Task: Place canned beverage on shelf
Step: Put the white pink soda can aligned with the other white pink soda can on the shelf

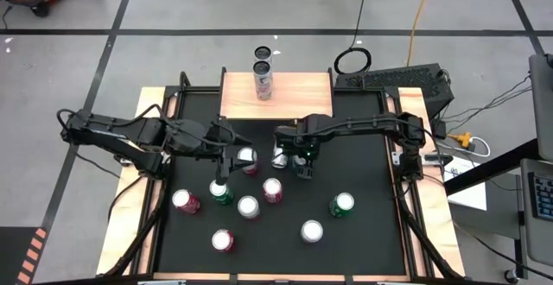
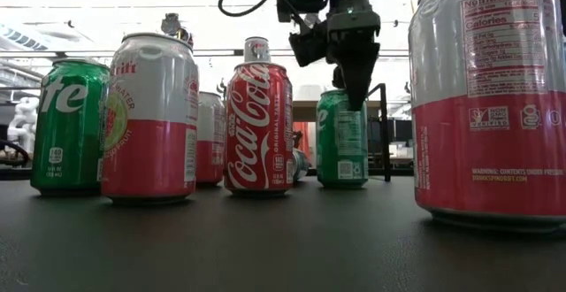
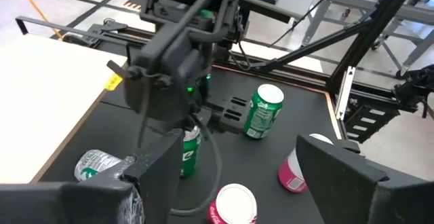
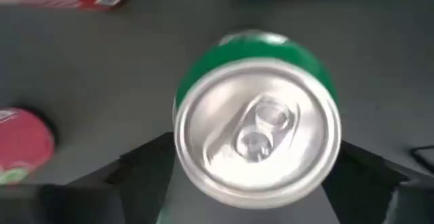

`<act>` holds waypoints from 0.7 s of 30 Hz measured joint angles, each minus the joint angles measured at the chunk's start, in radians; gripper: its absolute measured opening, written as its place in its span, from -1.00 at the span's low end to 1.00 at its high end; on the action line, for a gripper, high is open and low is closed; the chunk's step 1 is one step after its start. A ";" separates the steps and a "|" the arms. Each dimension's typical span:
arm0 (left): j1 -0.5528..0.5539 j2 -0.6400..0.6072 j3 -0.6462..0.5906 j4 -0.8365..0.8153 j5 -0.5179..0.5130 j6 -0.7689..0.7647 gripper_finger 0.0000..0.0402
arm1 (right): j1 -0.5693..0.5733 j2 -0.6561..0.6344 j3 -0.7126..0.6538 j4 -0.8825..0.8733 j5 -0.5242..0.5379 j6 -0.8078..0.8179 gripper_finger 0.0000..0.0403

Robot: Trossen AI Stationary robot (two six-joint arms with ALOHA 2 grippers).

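The black surface (image 1: 371, 250) fills the middle of the high view, and the shelf (image 1: 302, 95) sits at its upper centre edge with two tall cans (image 1: 263, 76) already standing on it. About ten cans stand loose on the surface, mostly in the lower centre of the frame.

The right arm reaches in from the right of the high view, and the right pincer (image 1: 304, 162) hangs at the centre, pointing down. In the right wrist view a green can (image 4: 256, 119) lies directly under it, with one dark finger on each side of the can body. The fingers stand wide and seem not yet pressed on the can, so I judge it is not held. The left pincer (image 1: 226, 160) hovers just left of centre near a red can (image 1: 248, 157), open and empty.

The green can is probably full, so rather heavy, stiff, and smooth on its painted wall. I would grip it across the middle of the body, below the rim.

In the high view the green can is hidden under the right pincer. In the low view the finger tips overlap a green can (image 2: 340, 137), and I cannot tell if they touch it.
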 joint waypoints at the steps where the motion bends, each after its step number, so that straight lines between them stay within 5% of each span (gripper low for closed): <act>1: -0.001 0.000 0.000 0.000 -0.003 0.000 0.42 | 0.006 -0.003 0.000 -0.004 -0.003 0.013 0.53; 10: -0.004 0.000 0.000 0.000 -0.013 0.004 0.42 | 0.055 -0.016 0.000 -0.043 -0.003 0.156 0.38; 21: -0.003 0.000 0.000 0.000 -0.013 0.003 0.42 | 0.064 -0.180 0.000 -0.040 0.066 0.289 0.67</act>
